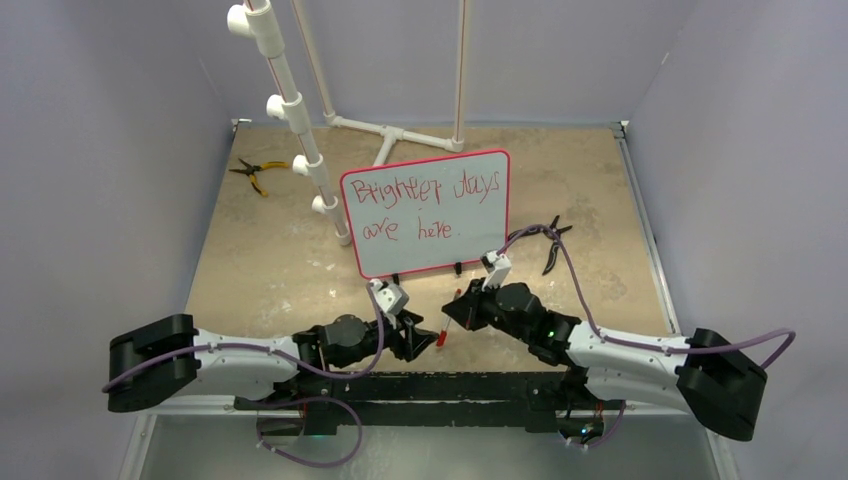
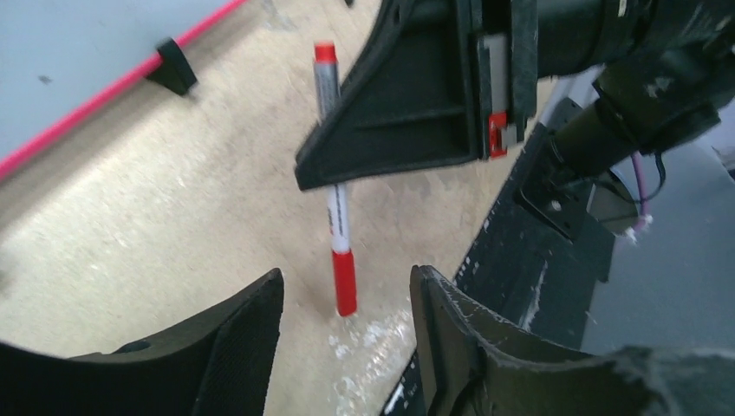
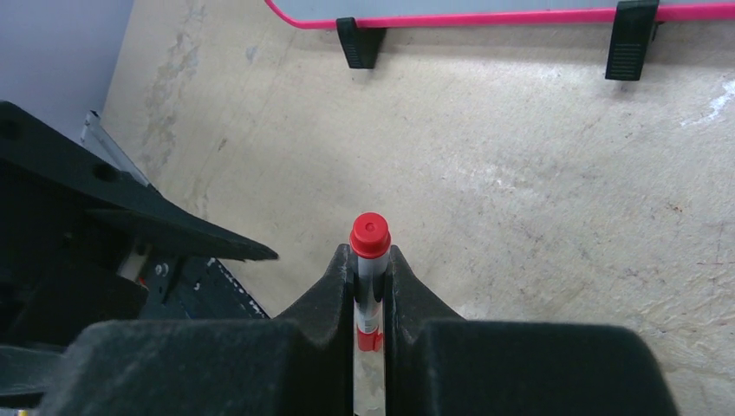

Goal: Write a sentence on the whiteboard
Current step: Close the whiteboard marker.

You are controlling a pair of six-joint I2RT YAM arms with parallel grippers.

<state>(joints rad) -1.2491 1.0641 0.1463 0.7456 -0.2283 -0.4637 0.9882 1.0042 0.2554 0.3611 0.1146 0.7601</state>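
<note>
Red marker is sitting pinched in the right gripper by the table's near edge, left gripper gaping empty.

1 whiteboard w/ 2 black feet, 1 red marker, 2 pliers, 2 robot arms, 1 pipe frame.

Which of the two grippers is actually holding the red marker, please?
The right gripper: its jaws are pinched shut on the red marker. The left gripper is open, its fingers standing apart on either side of the marker without touching it.
</note>
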